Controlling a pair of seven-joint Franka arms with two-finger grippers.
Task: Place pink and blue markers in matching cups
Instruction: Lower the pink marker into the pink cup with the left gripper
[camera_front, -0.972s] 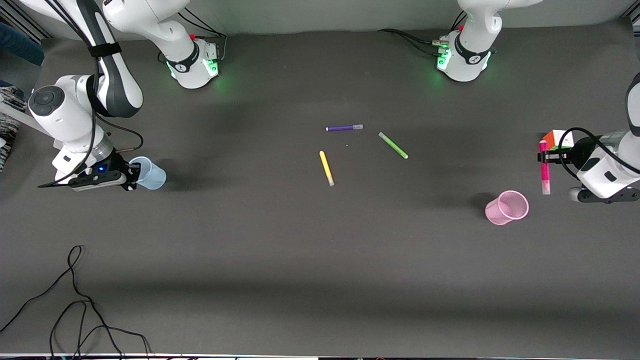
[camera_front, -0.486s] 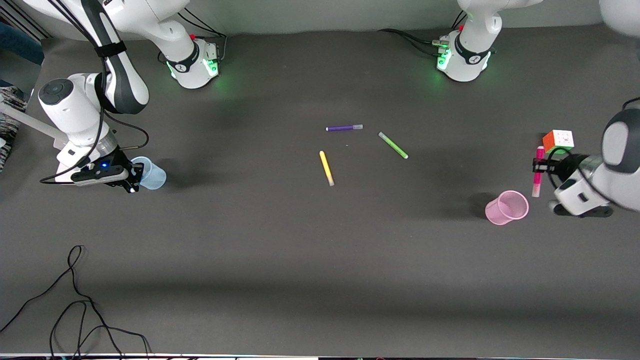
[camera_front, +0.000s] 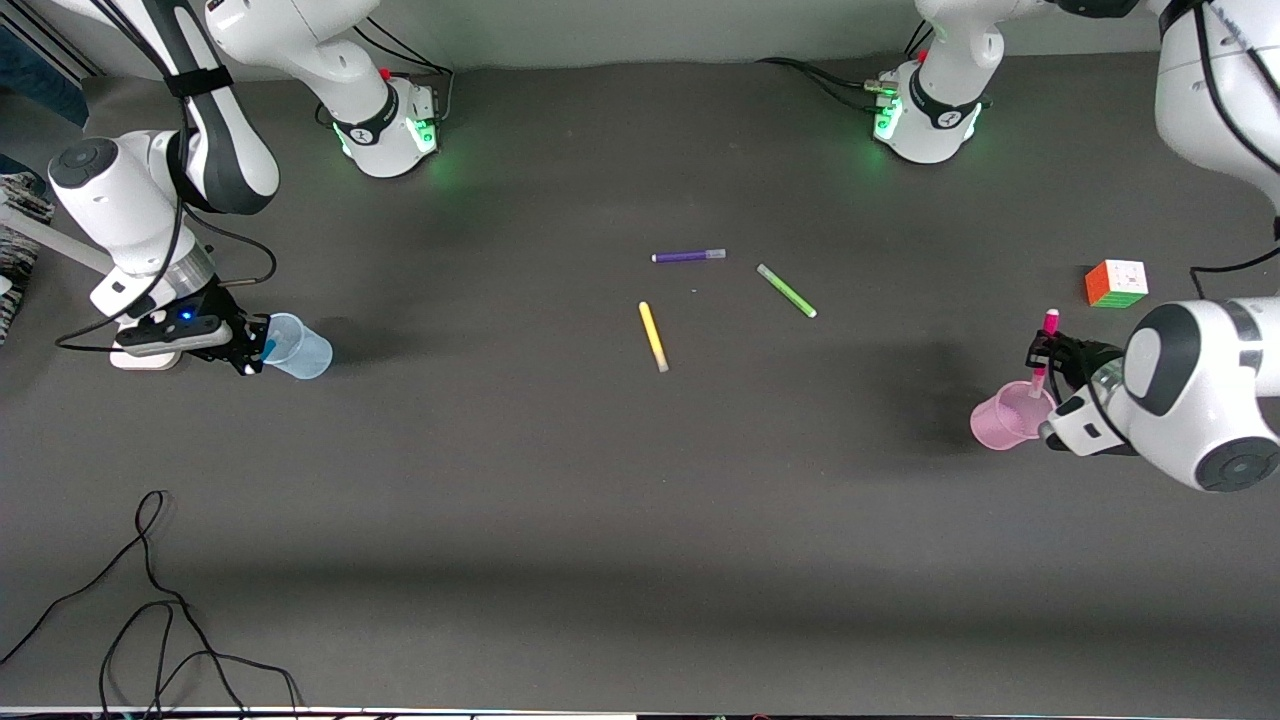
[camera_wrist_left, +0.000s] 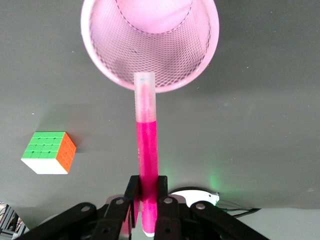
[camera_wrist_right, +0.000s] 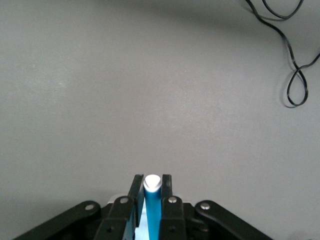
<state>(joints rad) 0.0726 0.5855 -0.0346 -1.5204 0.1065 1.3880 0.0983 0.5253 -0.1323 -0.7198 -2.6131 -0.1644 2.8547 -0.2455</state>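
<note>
My left gripper (camera_front: 1044, 352) is shut on the pink marker (camera_front: 1046, 335) and holds it tilted over the pink cup (camera_front: 1008, 420). The marker's pale cap end points down at the cup's rim. In the left wrist view the pink marker (camera_wrist_left: 146, 145) runs from my gripper (camera_wrist_left: 146, 192) to the rim of the cup (camera_wrist_left: 95, 55). My right gripper (camera_front: 252, 350) is shut on the blue marker (camera_front: 267, 349), right against the pale blue cup (camera_front: 300, 350). In the right wrist view the blue marker (camera_wrist_right: 152, 205) sits between the fingers of that gripper (camera_wrist_right: 152, 186); a bit of the cup shows behind the marker.
Purple (camera_front: 688, 256), green (camera_front: 786, 290) and yellow (camera_front: 653, 336) pens lie mid-table. A colour cube (camera_front: 1116, 283) sits near the pink cup, farther from the front camera, and also shows in the left wrist view (camera_wrist_left: 49, 159). A black cable (camera_front: 150, 600) lies near the front edge.
My left gripper has carried the pink marker from beside the cube to the pink cup's rim. My right gripper shifted slightly at the blue cup, still gripping the blue marker.
</note>
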